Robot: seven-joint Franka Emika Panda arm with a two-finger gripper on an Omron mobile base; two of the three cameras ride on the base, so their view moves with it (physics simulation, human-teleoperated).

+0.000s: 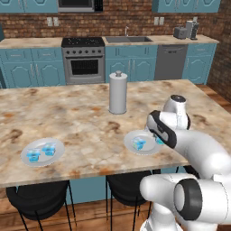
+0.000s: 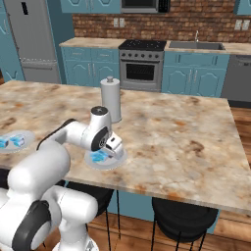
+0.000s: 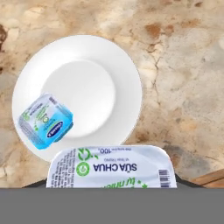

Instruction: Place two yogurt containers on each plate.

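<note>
marble tabletop [image 1: 81, 117] in blue-cabinet kitchen. my gripper [image 3: 111, 186] is pinching a yogurt container [image 3: 111, 168], hovering over the near plate [image 3: 127, 74] at the tabletop's front edge. one more yogurt cup [image 3: 46, 120] already lies on that plate's rim. far plate [image 1: 43, 152] holds two cups [image 1: 40, 151]. paper-towel roll [image 1: 117, 93] stands behind.

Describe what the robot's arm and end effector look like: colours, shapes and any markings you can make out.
The arm is built of glossy white, rounded tubular segments joined by dark grey to black ring-shaped joints, with a dark cap on its upper joint. The end effector is a small, boxy, pale grey-white block. No cables, labels or markings can be made out on either.
</note>
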